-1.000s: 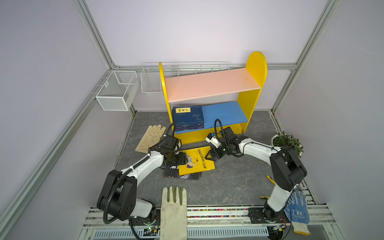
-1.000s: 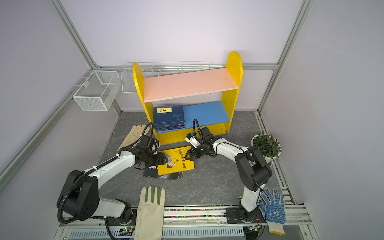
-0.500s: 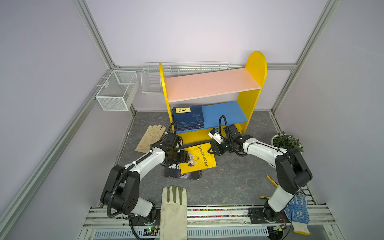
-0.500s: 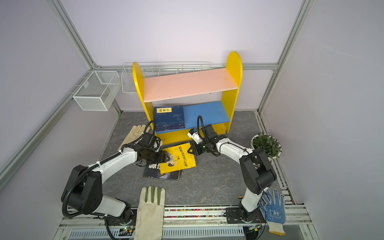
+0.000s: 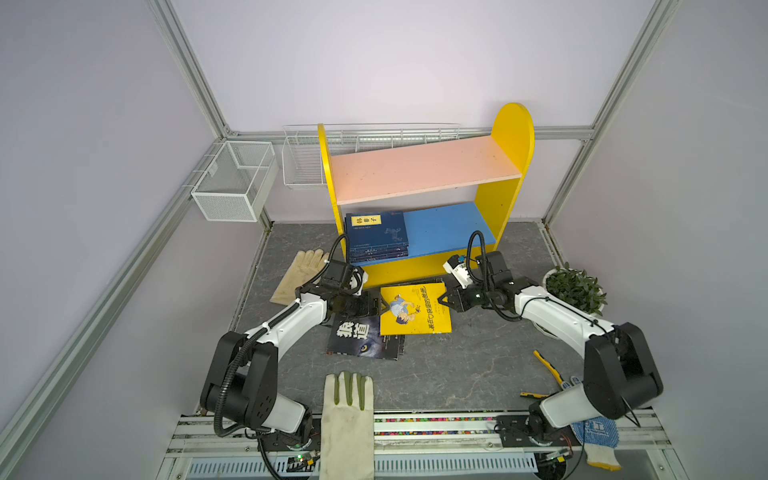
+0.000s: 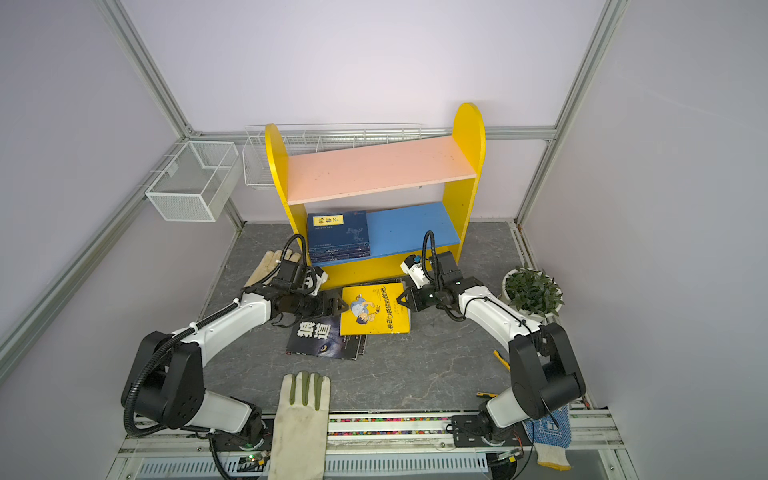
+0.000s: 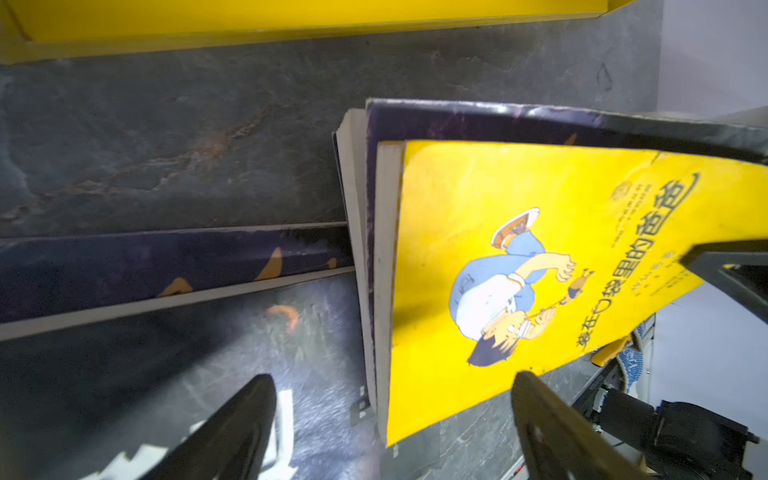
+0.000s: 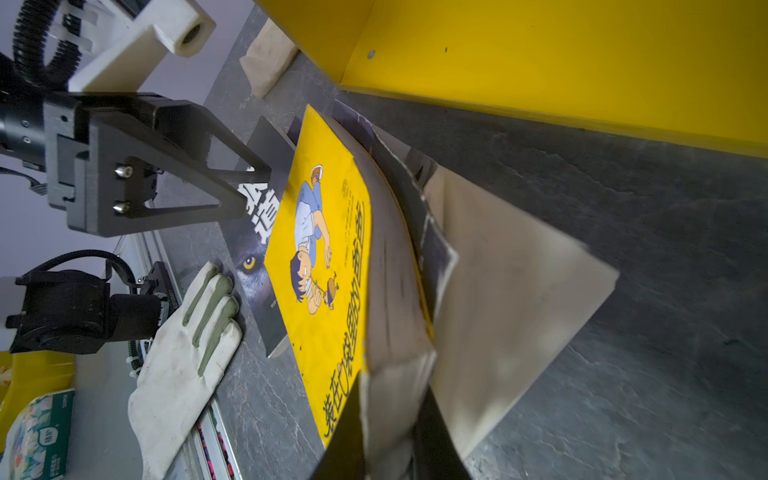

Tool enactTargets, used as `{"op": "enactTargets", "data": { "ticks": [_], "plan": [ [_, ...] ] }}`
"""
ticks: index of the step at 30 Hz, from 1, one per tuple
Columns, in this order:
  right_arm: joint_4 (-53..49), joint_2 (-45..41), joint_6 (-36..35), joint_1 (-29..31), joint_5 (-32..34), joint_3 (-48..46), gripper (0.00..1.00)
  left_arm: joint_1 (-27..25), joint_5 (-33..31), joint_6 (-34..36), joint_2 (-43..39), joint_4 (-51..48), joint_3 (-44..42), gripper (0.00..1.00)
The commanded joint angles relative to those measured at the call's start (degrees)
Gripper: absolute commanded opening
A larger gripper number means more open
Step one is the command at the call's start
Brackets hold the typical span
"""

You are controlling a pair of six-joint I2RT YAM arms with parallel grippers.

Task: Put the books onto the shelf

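The shelf (image 5: 513,137) stands at the back of the grey tabletop (image 5: 457,365). A flat stack of navy books (image 5: 376,237) lies on the left end of its blue lower board. Just in front of the shelf's yellow base is the yellow book (image 5: 415,309). It overlaps a dark book (image 5: 359,338) with a wolf's eye on the cover, which lies farther out from the shelf.

In both top views the arms meet this yellow book from opposite sides. The left pincer (image 5: 380,307) is at the edge over the dark book and the right pincer (image 5: 442,300) is at the opposite edge. From above, neither grip can be judged.

The wrist views settle it. The right wrist view shows the right pincer (image 8: 392,399) clamped tight on the yellow book (image 8: 328,257), with cover and pages pinched between its fingers. That side is lifted off the tabletop and the cover is bowed. The same view shows the left pincer (image 8: 266,183) with its jaws apart at the book's far edge.

The left wrist view shows the left fingers (image 7: 249,415) spread wide and gripping nothing, with a corner of the yellow book (image 7: 540,270) between them. It also shows a purple-covered book (image 7: 457,124) directly beneath the yellow one, which the top views barely show.
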Motion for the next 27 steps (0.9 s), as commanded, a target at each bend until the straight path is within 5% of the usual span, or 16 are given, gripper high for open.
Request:
{"op": "enactTargets", "data": {
  "ticks": [1, 10, 17, 27],
  "plan": [
    [-0.6, -1.8, -0.2, -1.1, 3.6, -1.0, 0.13, 0.0, 2.4, 0.7, 1.2, 1.2, 2.1, 0.89],
    [4.2, 5.1, 4.4, -1.7, 8.3, -1.8, 0.2, -3.7, -3.3, 3.0, 5.3, 0.3, 4.4, 0.87],
    [3.7, 8.7, 7.4, -2.4, 13.0, -0.6, 0.59, -4.2, -5.3, 3.7, 8.9, -0.1, 6.9, 0.81],
    [1.2, 9.6, 8.1, -3.3, 12.0, -2.9, 0.61, -8.1, -3.0, 8.4, 11.0, -3.2, 9.7, 0.71]
  ]
}}
